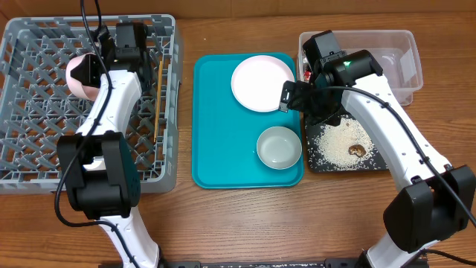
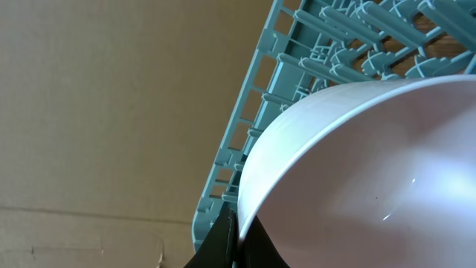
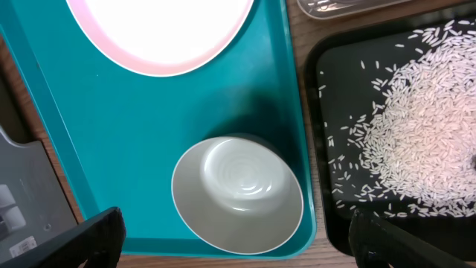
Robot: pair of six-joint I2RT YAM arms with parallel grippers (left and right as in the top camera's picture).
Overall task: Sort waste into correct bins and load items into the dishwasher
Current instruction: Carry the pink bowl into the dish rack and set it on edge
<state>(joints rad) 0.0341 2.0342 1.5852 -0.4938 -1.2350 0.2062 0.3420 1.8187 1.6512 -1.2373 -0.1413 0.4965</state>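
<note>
My left gripper point(image 2: 234, 240) is shut on the rim of a small pink bowl point(image 2: 372, 171), held tilted over the far left of the grey dish rack point(image 1: 44, 112); the bowl also shows from overhead point(image 1: 80, 74). Chopsticks point(image 1: 160, 89) lie along the rack's right side. My right gripper point(image 3: 238, 249) is open and empty above a pale bowl point(image 3: 238, 195) on the teal tray point(image 1: 223, 141). A round white plate point(image 1: 262, 83) sits on that tray's far part. Rice grains point(image 1: 338, 141) and a brown lump point(image 1: 357, 150) lie in the black tray point(image 1: 320, 165).
The clear tub point(image 1: 394, 45) stands at the back right, behind the black tray, with something red point(image 1: 306, 73) at its left end under my right arm. Bare wooden table lies along the front edge.
</note>
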